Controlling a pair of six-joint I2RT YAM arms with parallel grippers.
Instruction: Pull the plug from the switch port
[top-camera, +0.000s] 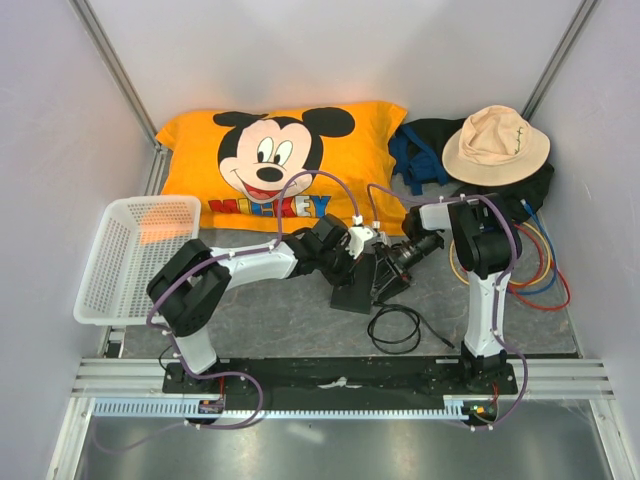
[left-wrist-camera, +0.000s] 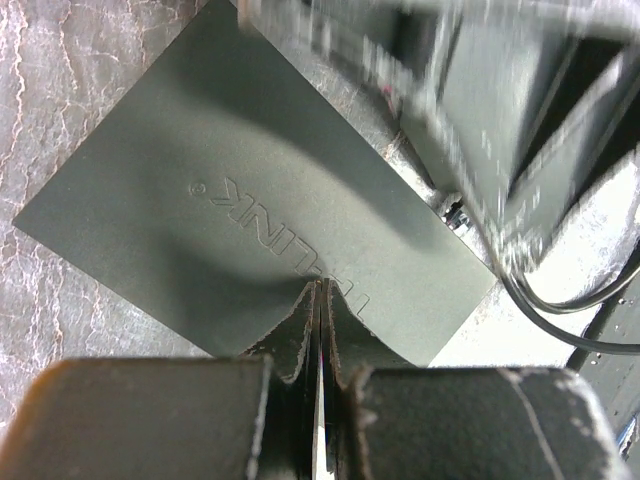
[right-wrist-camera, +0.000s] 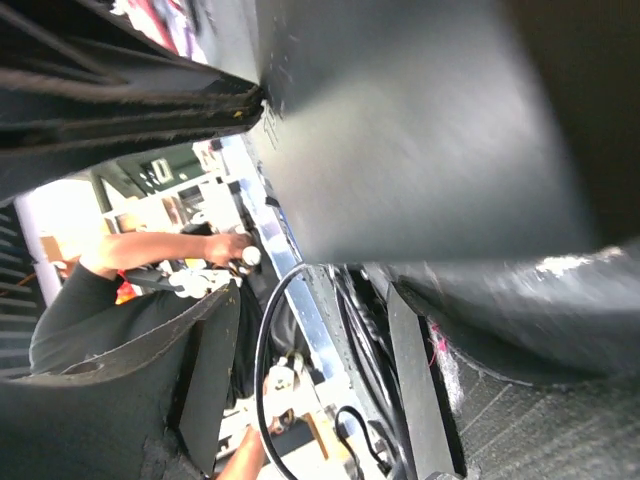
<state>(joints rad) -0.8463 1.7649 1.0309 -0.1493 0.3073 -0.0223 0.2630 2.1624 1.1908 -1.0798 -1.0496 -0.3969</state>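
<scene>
The switch is a flat matte-black box on the grey mat at mid-table; the left wrist view shows its top face with an embossed logo. My left gripper is shut, nothing between its fingers, tips resting on that face near one edge. My right gripper sits at the switch's right side, blurred in the left wrist view. In its own view the right gripper stands open, with nothing held between its fingers. The cable's loop lies in front. The plug end lies to the loop's right.
An orange cartoon pillow lies at the back, and a white mesh basket stands at the left. At the back right a tan hat rests on a dark bag, beside coiled coloured cables. A person's arm shows beyond the table.
</scene>
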